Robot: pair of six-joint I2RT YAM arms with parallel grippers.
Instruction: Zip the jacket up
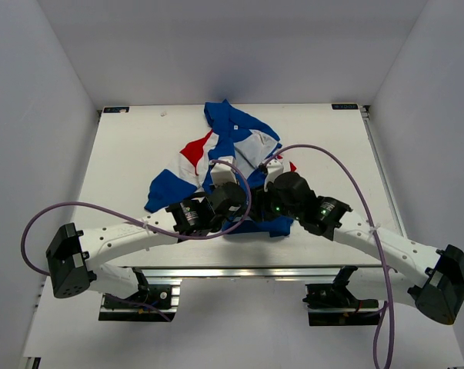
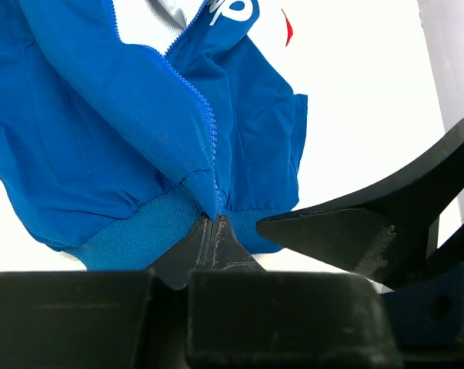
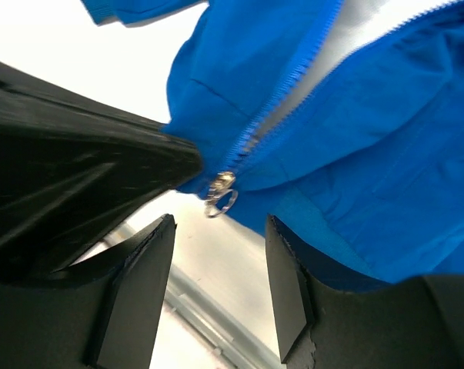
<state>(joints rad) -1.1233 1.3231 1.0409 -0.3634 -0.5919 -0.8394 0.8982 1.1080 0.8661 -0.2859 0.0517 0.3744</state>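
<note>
Two black claws are meeting at the near hem of the small royal-blue fabric jacket (image 1: 230,150) with red and white panels, which is lying rumpled at the middle of the flat white table (image 1: 131,138), hem toward the arms. The left gripper (image 2: 218,224) is pinching shut on the jacket's thick ribbed knit hem band (image 2: 131,234), right at the foot of the blue plastic zipper teeth (image 2: 207,115). The right gripper (image 3: 218,231) is standing with jaws apart, holding nothing, the small silver metal ring pull (image 3: 221,196) hanging just ahead of the gap. I am judging the cloth light, thin, limp and slightly slick, so it is likely going to bunch unless the hem is being held taut. The ring is looking like an awkward hold: tiny, hard, free-swinging, easy to miss.
</note>
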